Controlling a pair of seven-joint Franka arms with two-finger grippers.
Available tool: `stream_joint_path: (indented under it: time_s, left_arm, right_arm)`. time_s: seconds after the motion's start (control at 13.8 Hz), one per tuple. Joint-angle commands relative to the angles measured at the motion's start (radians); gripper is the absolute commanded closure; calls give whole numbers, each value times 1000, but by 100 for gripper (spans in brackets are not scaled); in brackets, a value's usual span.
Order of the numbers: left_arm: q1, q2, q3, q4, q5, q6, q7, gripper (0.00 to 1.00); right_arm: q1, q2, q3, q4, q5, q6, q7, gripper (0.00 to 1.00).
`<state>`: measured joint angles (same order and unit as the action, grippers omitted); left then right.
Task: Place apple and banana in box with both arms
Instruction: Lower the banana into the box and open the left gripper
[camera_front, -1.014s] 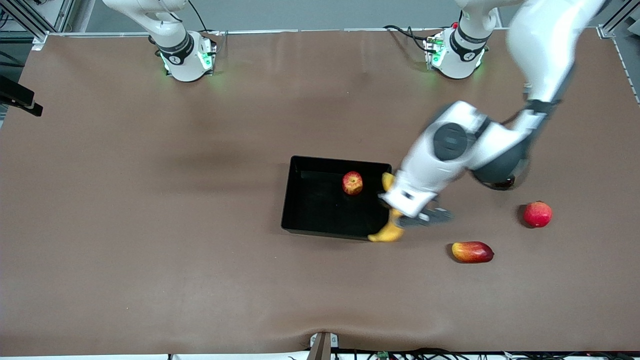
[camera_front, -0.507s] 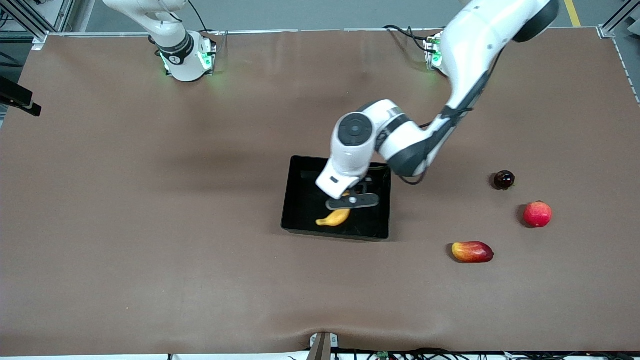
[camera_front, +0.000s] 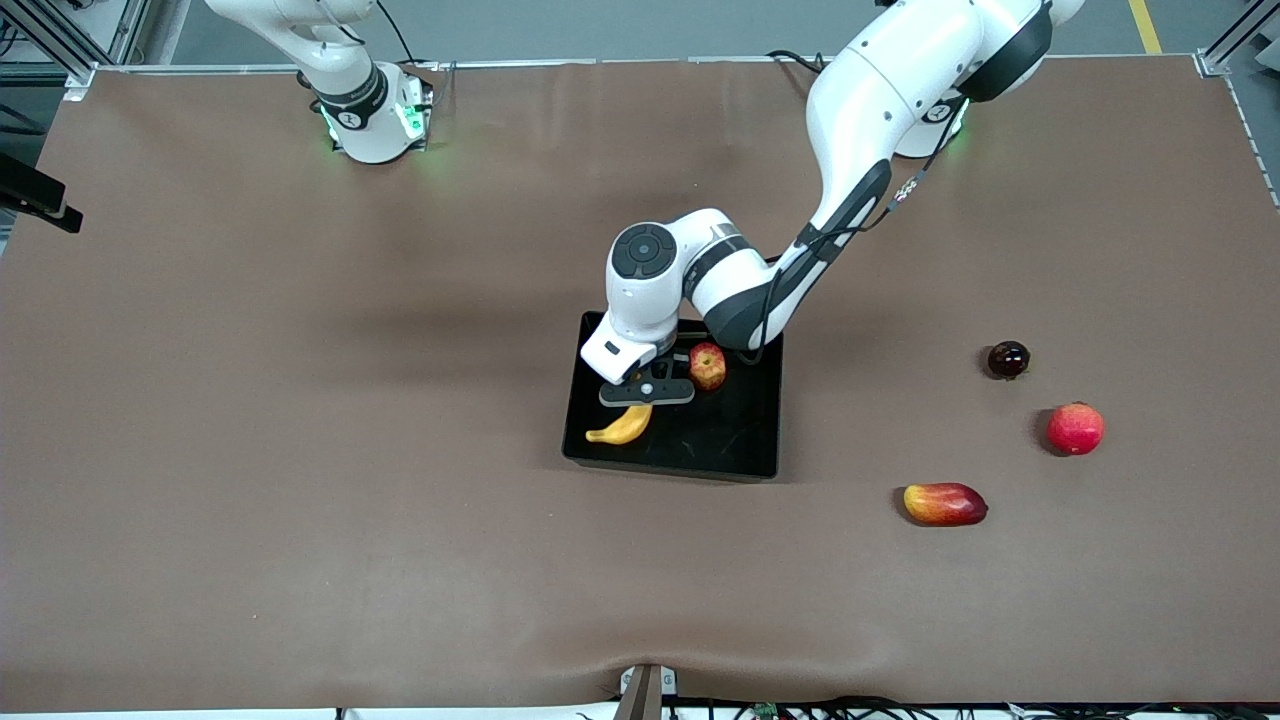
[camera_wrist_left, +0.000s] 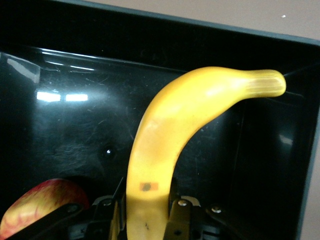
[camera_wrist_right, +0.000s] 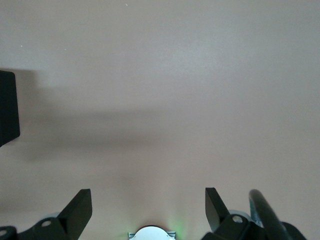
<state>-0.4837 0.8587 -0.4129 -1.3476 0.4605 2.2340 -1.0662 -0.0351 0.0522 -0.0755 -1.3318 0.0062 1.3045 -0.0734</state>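
The black box (camera_front: 764, 446) lies mid-table. The red and yellow apple (camera_front: 707, 366) sits inside it; it also shows in the left wrist view (camera_wrist_left: 35, 207). My left gripper (camera_front: 646, 392) is over the box, shut on the yellow banana (camera_front: 621, 425). The banana's free end points to the box corner toward the right arm's end. In the left wrist view the banana (camera_wrist_left: 170, 125) runs out from between the jaws of the left gripper (camera_wrist_left: 147, 212), over the glossy box floor (camera_wrist_left: 65, 130). My right gripper (camera_wrist_right: 148, 207) is open and empty over bare table; that arm waits by its base (camera_front: 370, 110).
A red-yellow mango-like fruit (camera_front: 944, 503), a round red fruit (camera_front: 1075, 428) and a small dark fruit (camera_front: 1008, 359) lie on the table toward the left arm's end. A black shape (camera_wrist_right: 7, 107) shows at the edge of the right wrist view.
My left arm has swung the banana from the box's edge at the left arm's end across the box interior toward the right arm's end. The apple shows again.
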Motion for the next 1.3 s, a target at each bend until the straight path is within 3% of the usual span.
stream_joint_path:
  time_s: [0.0,0.29,0.36,0.43,0.51,0.58,0.72,0.87,1.23]
  left_arm:
    - [-39,39,31,35,4,18,-8,100]
    - [-59,85,46,33,6,56,-1,100]
    - [-61,86,52,31,10,56,5,89]
    - [-61,86,58,31,10,56,5,58]
    - [-59,82,59,31,14,56,9,36]
    - [-59,74,60,31,17,55,9,0]
    - [-46,31,63,31,17,36,11,0]
    - [-11,-48,63,33,6,-78,15,0]
    - [166,-301,52,12,3,-293,61,0]
  right_arm:
    - [-31,-3,11,-1,1,-5,3,0]
    - [-32,8,10,-1,-5,-4,1,0]
    - [-32,8,11,-1,-3,-4,1,0]
    - [-31,9,11,-1,-3,-2,1,0]
    - [-26,8,11,-1,-5,-1,1,0]
    - [-25,9,11,0,-5,1,1,0]
    - [-28,8,11,2,-5,1,1,0]
    - [-31,9,11,2,-6,-1,1,0]
    - [-32,9,11,0,-6,-1,1,0]
